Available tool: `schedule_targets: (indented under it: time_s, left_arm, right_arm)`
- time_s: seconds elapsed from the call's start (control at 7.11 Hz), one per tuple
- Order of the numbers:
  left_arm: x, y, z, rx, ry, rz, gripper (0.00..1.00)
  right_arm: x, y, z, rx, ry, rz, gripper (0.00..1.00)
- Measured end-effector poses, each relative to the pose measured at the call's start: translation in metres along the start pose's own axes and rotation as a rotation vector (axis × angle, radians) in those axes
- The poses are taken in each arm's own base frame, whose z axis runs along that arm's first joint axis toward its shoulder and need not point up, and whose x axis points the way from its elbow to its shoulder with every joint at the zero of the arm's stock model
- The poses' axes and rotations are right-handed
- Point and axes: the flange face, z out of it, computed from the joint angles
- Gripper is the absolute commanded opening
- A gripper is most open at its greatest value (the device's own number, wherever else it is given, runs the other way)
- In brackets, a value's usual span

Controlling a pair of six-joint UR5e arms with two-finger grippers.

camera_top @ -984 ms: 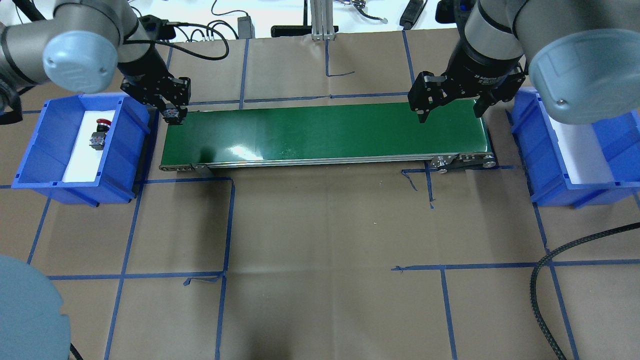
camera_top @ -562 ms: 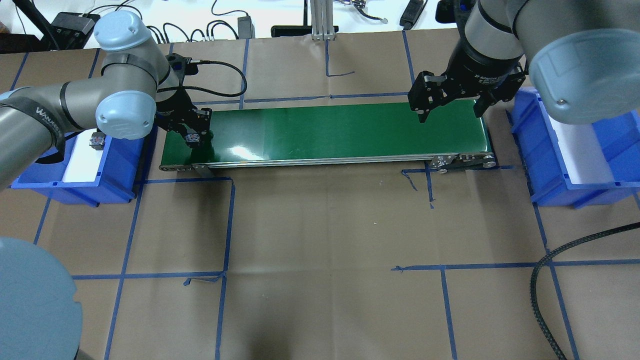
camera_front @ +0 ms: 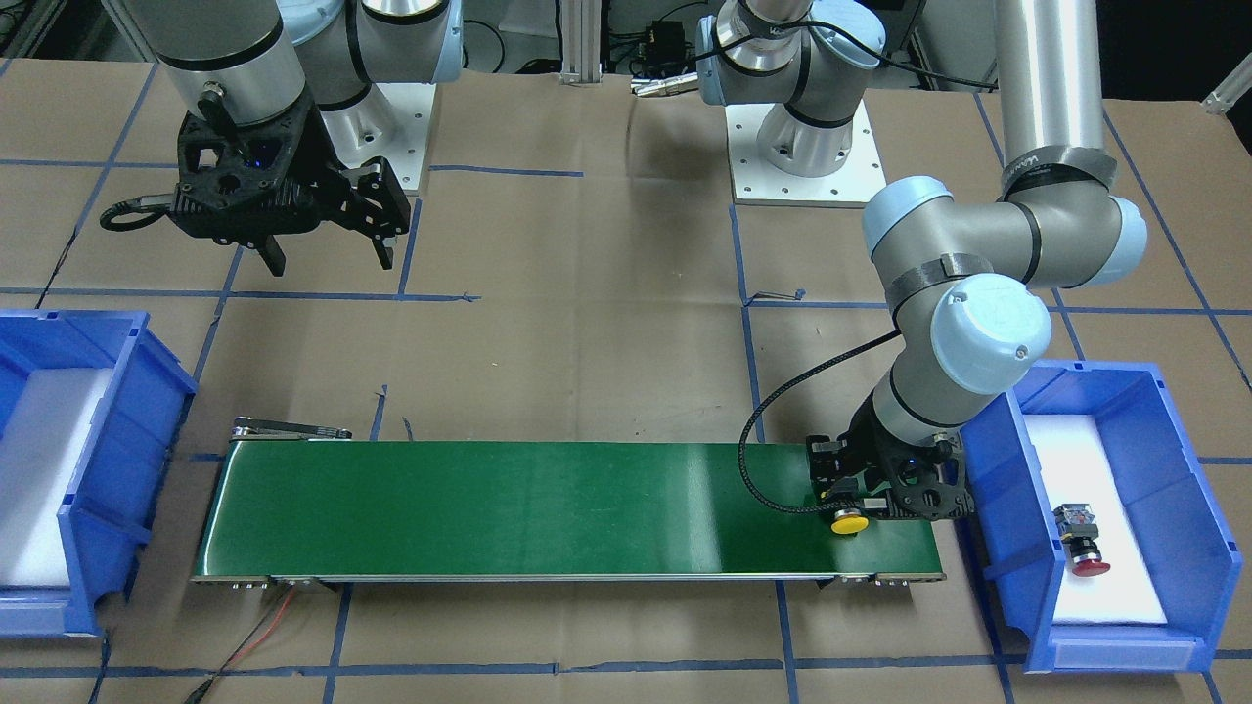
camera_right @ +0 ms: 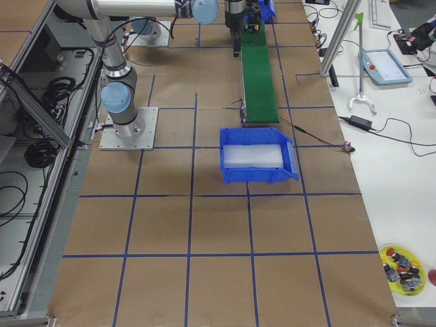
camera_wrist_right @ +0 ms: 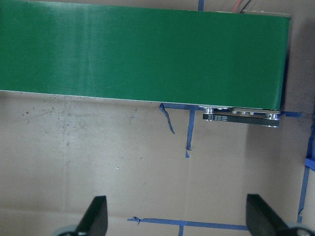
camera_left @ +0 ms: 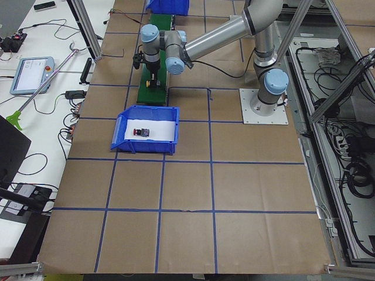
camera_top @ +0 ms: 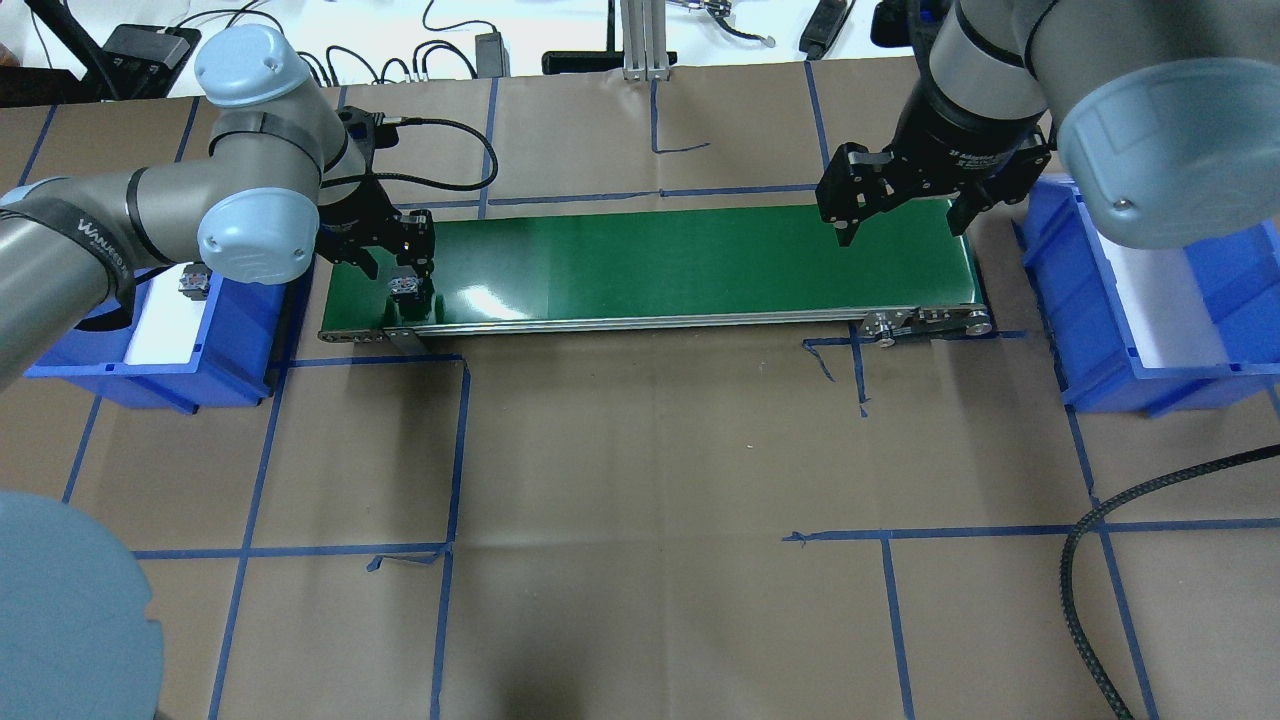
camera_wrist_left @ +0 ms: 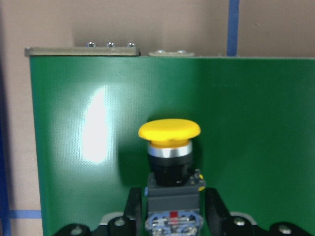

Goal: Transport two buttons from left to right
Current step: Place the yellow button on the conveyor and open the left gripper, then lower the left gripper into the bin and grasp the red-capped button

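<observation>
You've delivered none: yellow mushroom-cap push-button [camera_front: 849,524] on green conveyor belt [camera_front: 538,508], left claw [camera_top: 397,266] spread around it; red-cap push-button [camera_front: 1079,540] in left-edge blue plastic bin [camera_front: 1205,494]; right claw [camera_front: 332,266] spread, empty.

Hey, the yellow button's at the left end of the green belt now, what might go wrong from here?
The yellow button seems to lie on its side on the belt; its round cap may let it roll or skew.
The left gripper closely flanks its base, so lifting away might drag it.
The right gripper hangs open over the far end; a skewed button could be misgrasped there.
</observation>
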Motion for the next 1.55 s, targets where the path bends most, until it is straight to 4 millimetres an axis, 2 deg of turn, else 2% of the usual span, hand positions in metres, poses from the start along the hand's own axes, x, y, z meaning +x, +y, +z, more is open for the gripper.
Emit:
schedule_targets:
  time_s: [0.14, 0.56, 0.7, 0.98, 1.12, 1.41, 1.55]
  left_arm:
    - [-0.001, -0.004, -0.023, 0.023, -0.003, 0.005, 0.99]
    - [-0.004, -0.005, -0.124, -0.002, -0.004, 0.010, 0.99]
    - [-0.007, -0.006, -0.146, -0.014, -0.004, 0.010, 0.99]
    - [-0.024, -0.012, -0.157, -0.019, -0.009, 0.003, 0.99]
    - [-0.043, -0.015, -0.155, -0.022, -0.011, -0.009, 0.99]
    - [-0.097, -0.019, -0.146, -0.037, -0.010, 0.000, 0.99]
    - [-0.133, -0.020, -0.139, -0.048, -0.007, 0.019, 0.99]
  right_arm:
    - [0.000, 0.000, 0.000, 0.000, 0.000, 0.000, 1.00]
    - [0.000, 0.000, 0.000, -0.001, 0.001, 0.000, 1.00]
    - [0.000, 0.000, 0.000, -0.001, 0.000, 0.000, 1.00]
    - [0.000, 0.000, 0.000, 0.000, 0.001, 0.000, 1.00]
    - [0.000, 0.000, 0.000, 0.000, 0.000, 0.000, 1.00]
    - [0.000, 0.000, 0.000, 0.000, 0.000, 0.000, 1.00]
    - [0.000, 0.000, 0.000, 0.000, 0.001, 0.000, 1.00]
